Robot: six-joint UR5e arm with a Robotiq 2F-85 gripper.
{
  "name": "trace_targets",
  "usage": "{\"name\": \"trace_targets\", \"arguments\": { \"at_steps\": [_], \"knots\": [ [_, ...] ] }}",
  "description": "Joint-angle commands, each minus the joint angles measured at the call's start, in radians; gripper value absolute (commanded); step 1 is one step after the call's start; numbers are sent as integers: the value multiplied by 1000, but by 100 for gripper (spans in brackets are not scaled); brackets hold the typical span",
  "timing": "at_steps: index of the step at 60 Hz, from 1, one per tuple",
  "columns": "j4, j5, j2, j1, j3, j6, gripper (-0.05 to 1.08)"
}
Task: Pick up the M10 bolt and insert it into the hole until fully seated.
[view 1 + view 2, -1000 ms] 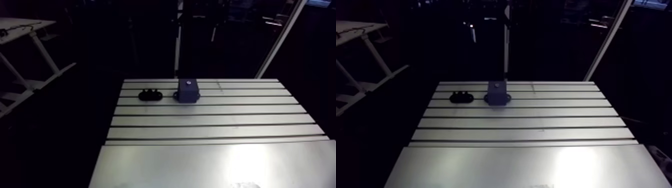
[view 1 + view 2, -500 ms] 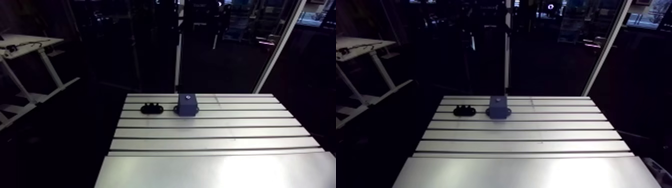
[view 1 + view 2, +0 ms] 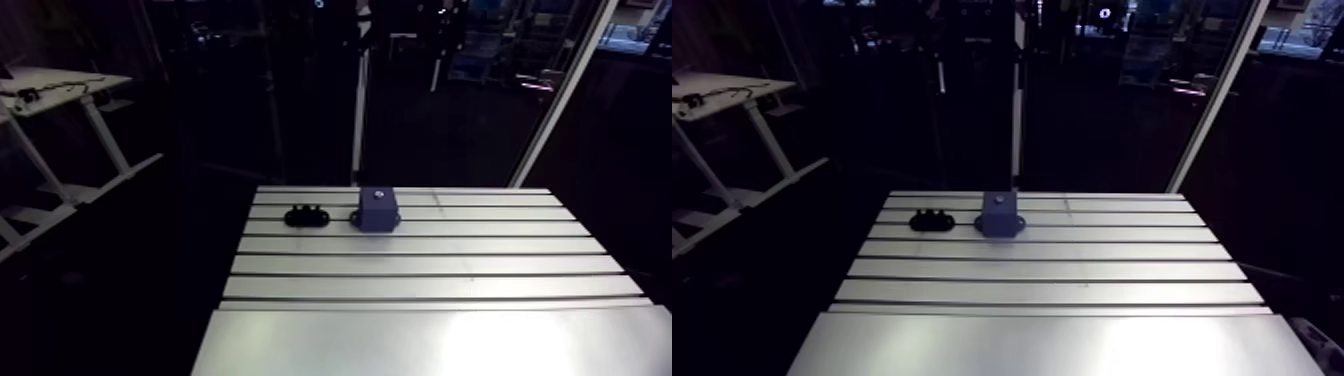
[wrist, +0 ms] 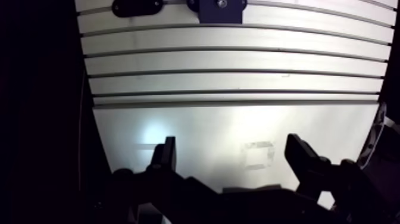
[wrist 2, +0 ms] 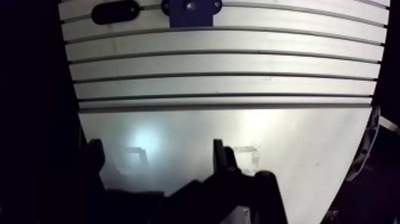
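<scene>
A blue block (image 3: 375,210) stands at the far end of the slotted table (image 3: 430,265), with a small bright spot on its top face; I cannot tell whether that is a hole or a bolt head. Just left of it lies a low black holder (image 3: 306,215) with rounded bumps on top. In the wrist view my gripper (image 4: 231,149) hangs open over the smooth near part of the table, nothing between its fingers. The blue block (image 4: 221,7) and the black holder (image 4: 136,7) lie far ahead of it. The gripper does not show in the arm view.
Several slots run across the table between the gripper and the block. A faint square mark (image 4: 257,154) sits on the smooth plate between the fingers. Beside the holder, the table's edge drops into darkness.
The arm view has shifted, so the table sits lower and farther off than earlier; that is camera motion. The block and the holder keep their places on the table.
</scene>
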Motion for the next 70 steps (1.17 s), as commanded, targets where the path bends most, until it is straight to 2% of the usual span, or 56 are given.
{"name": "trace_targets", "arguments": {
  "at_steps": [1,8,13,18,45,70],
  "knots": [
    [1,-5,-40,15,32,2,1],
    [-54,-6,-59,16,72,3,1],
    [-104,-15,-62,15,98,1,1],
    [-118,-11,-67,15,109,2,1],
    [-131,-5,-72,16,111,2,1],
    [-133,-6,-63,15,111,0,1]
  ]
}}
